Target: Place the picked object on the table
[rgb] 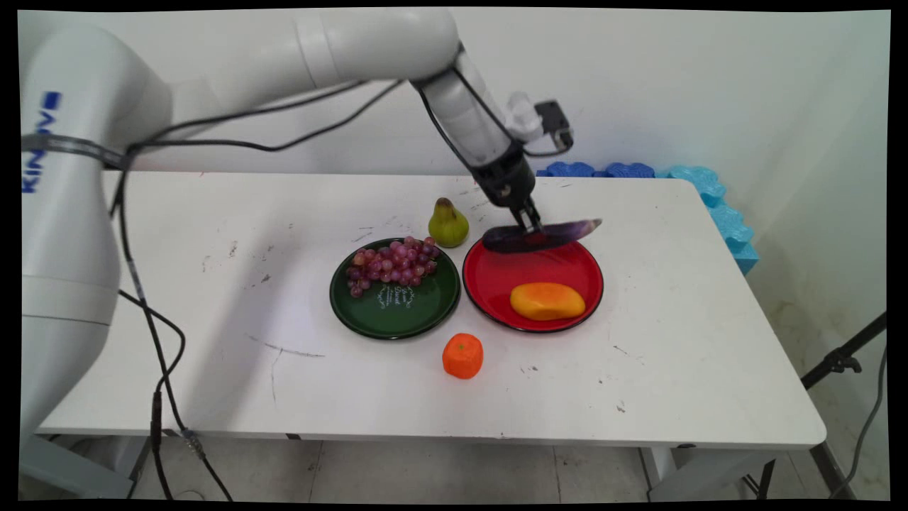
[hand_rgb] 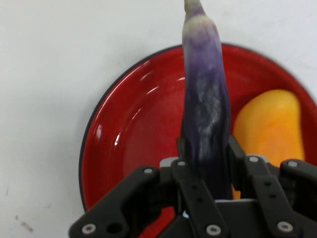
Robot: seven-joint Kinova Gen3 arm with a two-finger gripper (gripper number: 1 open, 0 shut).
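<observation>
Toward the middle of the white table (rgb: 213, 369), left of the other pieces, a dark green plate (rgb: 394, 312) carries a bunch of red grapes (rgb: 392, 264) on its far half. Just beyond that plate's far right rim a green pear (rgb: 447, 224) stands upright on the table with its stem up. Nearer the front edge, just off the gap between the two plates, sits a small orange fruit (rgb: 462, 355).

Right of the green plate and nearly touching it lies a red plate (rgb: 496, 280) with a black rim. A yellow-orange mango (rgb: 547, 301) rests on its near right part, its long axis running roughly left to right.

Over the far rim of the red plate the black gripper (rgb: 528, 226) comes down from the upper left and has its two fingers (hand_rgb: 236, 151) closed on a long purple eggplant (rgb: 540, 236), one pressed against each flank of it. The grip is near the middle of the eggplant's length, a little toward the thick end. The eggplant lies close to level, its long axis left to right across the table: the thick dark end points left, toward the pear, and the pale tapered tip points right and slightly up, reaching past the plate's far right rim. Whether its underside touches the plate I cannot tell. In the hand view the eggplant (hand_rgb: 205, 106) runs straight away from the fingers, with the mango (hand_rgb: 270, 129) beside it on the plate (hand_rgb: 133, 144).

Along the table's far right edge lie blue foam pieces (rgb: 699, 184).
</observation>
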